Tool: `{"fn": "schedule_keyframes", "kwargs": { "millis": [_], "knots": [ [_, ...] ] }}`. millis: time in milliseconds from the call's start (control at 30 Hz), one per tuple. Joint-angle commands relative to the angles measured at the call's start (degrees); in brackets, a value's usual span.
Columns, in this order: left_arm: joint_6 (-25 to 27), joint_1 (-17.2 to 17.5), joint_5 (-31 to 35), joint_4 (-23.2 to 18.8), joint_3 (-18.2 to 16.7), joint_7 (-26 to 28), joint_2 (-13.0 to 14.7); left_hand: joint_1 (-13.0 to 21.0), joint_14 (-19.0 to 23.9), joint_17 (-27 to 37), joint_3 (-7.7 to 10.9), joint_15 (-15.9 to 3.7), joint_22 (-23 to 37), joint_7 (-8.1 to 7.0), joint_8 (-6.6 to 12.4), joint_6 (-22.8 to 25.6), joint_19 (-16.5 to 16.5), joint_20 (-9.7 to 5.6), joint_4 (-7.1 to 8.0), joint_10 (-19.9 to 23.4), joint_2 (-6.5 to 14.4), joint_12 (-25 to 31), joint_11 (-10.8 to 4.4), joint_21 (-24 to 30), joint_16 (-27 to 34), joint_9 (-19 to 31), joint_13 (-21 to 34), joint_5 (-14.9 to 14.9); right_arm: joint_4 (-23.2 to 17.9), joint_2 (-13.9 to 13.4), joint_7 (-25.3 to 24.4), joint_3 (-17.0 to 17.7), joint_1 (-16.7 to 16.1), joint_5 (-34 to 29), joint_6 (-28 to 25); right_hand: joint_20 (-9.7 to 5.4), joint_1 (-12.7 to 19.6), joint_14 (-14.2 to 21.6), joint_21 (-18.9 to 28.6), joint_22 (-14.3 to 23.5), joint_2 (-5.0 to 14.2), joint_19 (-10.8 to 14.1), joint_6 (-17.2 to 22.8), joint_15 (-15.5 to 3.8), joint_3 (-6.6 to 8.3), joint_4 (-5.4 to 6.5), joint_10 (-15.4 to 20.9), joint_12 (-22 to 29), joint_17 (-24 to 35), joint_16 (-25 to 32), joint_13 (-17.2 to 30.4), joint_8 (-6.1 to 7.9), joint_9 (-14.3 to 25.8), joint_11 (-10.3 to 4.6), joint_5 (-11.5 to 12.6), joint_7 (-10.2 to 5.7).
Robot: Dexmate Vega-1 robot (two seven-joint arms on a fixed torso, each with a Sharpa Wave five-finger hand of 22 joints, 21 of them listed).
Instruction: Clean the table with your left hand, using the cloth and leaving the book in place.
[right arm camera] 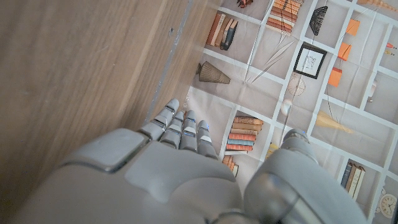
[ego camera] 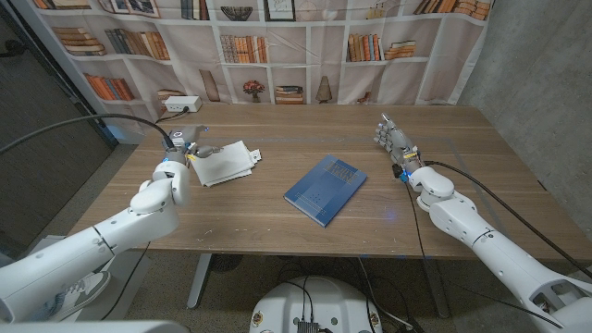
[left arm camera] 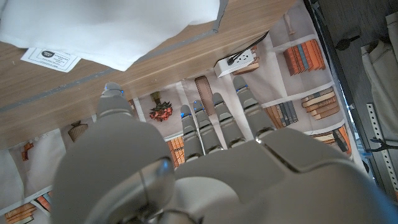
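On the wooden table (ego camera: 277,125) a white cloth (ego camera: 225,162) lies folded flat toward the left side, with a small printed label (left arm camera: 50,56) sticking out from its edge in the left wrist view. At the cloth's left edge sits the left hand (ego camera: 185,146), its arm coming up from the near left corner; from the head view the thumb reaches over the cloth's far-left corner, but I cannot tell whether the hand presses it or has any hold of it. The left wrist view looks along the palm side of that hand: the fingers (left arm camera: 219,115) lie close together and fairly straight, pointing past the table's far edge toward the backdrop, with the thumb set a little apart, and nothing is visibly clasped between them. A blue book (ego camera: 325,190) lies flat near the middle of the table, turned at an angle, well apart from the cloth and to its right. Further right, the right hand (ego camera: 392,139) stands near the far right part of the table, fingers pointing away and held side by side, thumb apart, with nothing in them; the right wrist view shows bare wood beside it. Behind the table hangs a printed bookshelf backdrop (ego camera: 277,46), and a white power strip (ego camera: 179,105) rests at the far left edge.
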Motion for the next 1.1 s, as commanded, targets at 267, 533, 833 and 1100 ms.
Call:
{"fn": "schedule_keyframes", "kwargs": {
  "millis": [267,533,833,1100],
  "knots": [
    [-3.4,-1.5,0.8,5.8,2.8,2.9,-3.1,1.4,0.5,0.3,0.42,-2.21,0.0,0.44,0.54,1.2,-0.2,-0.97,-0.75,0.9,0.6,0.4,-0.12,-0.2,0.3,0.2,0.3,-0.2,-2.7,-1.2,-1.4,0.2,-1.0,-0.6,-1.2,0.02,0.7,0.8,-0.3,0.2,0.09,0.7,0.4,-0.02,-0.08,-0.42,0.5,0.6,0.0,0.1,0.2,0.23,0.2,0.13,-0.2,-0.21],
    [-3.2,-2.4,0.1,8.3,4.1,2.8,-5.8,1.9,0.6,0.4,0.72,-2.39,0.0,0.52,0.63,1.5,-0.3,-1.80,-0.86,1.0,1.1,0.5,-0.03,-0.4,0.4,0.2,0.3,-0.2,-3.2,-1.6,-1.2,0.4,-1.1,-0.1,-2.3,0.03,0.7,1.0,-0.4,0.2,0.13,0.9,0.5,-0.01,-0.14,-0.48,0.7,0.7,0.0,0.1,0.2,0.23,0.2,0.09,-0.2,-0.36],
    [-4.6,-2.7,-1.5,11.8,4.9,5.4,-8.6,2.4,0.3,0.5,1.07,-2.06,0.0,0.60,0.59,1.4,-0.9,-1.97,-0.90,0.8,1.9,0.4,0.24,-0.7,0.3,0.3,0.4,-0.3,-2.5,-1.9,-0.2,0.2,-0.5,0.1,-2.8,0.05,0.8,1.0,-0.6,0.2,0.19,1.0,0.6,0.02,-0.16,-0.54,0.8,0.7,0.0,0.1,0.2,0.26,0.2,0.10,-0.2,-0.49],
    [-6.9,-2.1,-3.1,13.2,4.7,8.1,-9.4,3.4,0.7,0.5,1.53,-2.36,-0.1,1.22,0.97,2.5,-0.2,-2.93,-1.22,1.3,2.6,0.6,0.04,-0.6,0.4,0.3,0.4,-0.5,-2.4,-2.1,0.3,-0.1,-0.1,0.0,-3.1,0.11,0.8,1.1,-0.8,0.2,0.25,1.2,0.6,0.05,-0.22,-0.57,0.9,0.7,0.0,0.1,0.2,0.25,0.2,0.36,-0.3,-0.52]
  ]
}}
